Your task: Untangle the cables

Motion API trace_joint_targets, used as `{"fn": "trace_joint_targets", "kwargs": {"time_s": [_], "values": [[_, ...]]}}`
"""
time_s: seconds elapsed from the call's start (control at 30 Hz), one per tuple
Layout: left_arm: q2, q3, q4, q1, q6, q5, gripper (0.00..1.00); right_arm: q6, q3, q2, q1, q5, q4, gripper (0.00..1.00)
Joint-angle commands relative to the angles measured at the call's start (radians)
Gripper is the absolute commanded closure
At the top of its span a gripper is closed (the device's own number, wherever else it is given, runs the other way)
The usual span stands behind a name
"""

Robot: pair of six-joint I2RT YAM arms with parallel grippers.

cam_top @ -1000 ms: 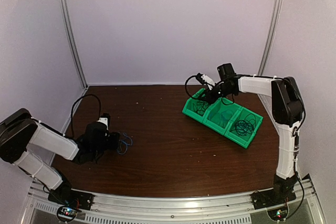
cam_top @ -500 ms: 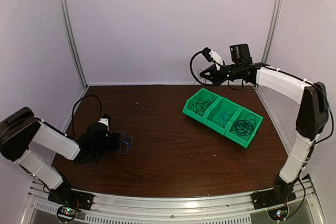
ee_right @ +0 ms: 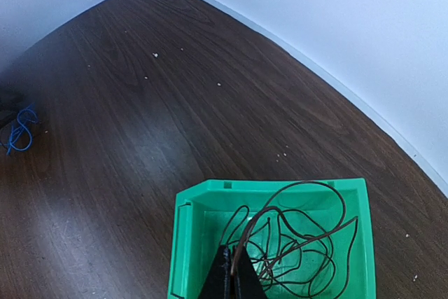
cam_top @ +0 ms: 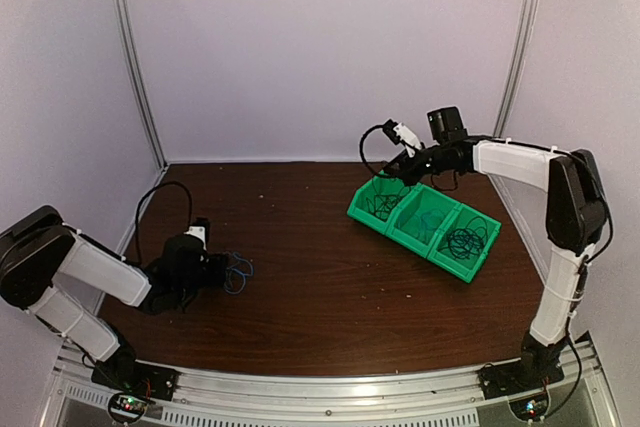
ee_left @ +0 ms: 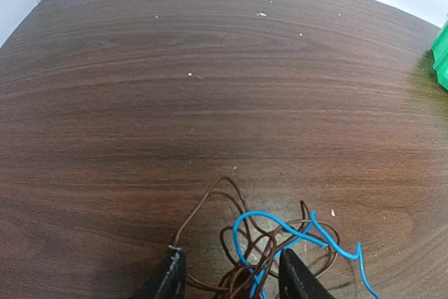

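A small tangle of brown cable (ee_left: 210,204) and blue cable (ee_left: 280,225) lies on the table at the left (cam_top: 238,269). My left gripper (ee_left: 231,281) is open and low on the table, and its fingers (ee_left: 168,281) straddle the near part of that tangle. My right gripper (ee_right: 236,271) is shut on a brown cable (ee_right: 245,239) and holds it above the left compartment of the green bin (ee_right: 183,243). A loop of it hangs beside the gripper in the top view (cam_top: 372,155). More brown loops (ee_right: 308,246) lie in that compartment.
The green bin (cam_top: 352,212) has three compartments and stands at the right back of the table. Its right compartment holds a black cable bundle (cam_top: 468,239). The back wall and side posts enclose the table. A black hose (cam_top: 160,192) loops by my left arm.
My right arm rose high from the bin with the brown cable, then came back down to just above the left compartment. My left arm has barely moved.
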Motion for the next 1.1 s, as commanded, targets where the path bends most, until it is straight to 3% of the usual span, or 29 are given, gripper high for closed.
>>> {"fn": "trace_joint_targets", "kwargs": {"time_s": [0.0, 0.2, 0.4, 0.6, 1.07], "values": [[-0.015, -0.009, 0.023, 0.007, 0.0, -0.009, 0.54, 0.012, 0.076, 0.076, -0.038, 0.072, -0.079, 1.0], [-0.009, 0.012, 0.015, 0.007, 0.0, 0.0, 0.54, 0.008, 0.215, 0.222, -0.034, 0.121, -0.188, 1.0], [-0.04, 0.026, -0.024, 0.007, 0.018, -0.004, 0.53, -0.009, 0.255, 0.268, -0.02, 0.196, -0.225, 1.0], [-0.099, 0.032, -0.054, 0.007, 0.045, -0.02, 0.49, -0.019, 0.21, 0.221, -0.001, 0.276, -0.247, 1.0], [-0.099, 0.04, -0.039, 0.007, 0.037, -0.028, 0.48, -0.055, 0.096, -0.032, 0.065, 0.216, -0.343, 1.0]]}}
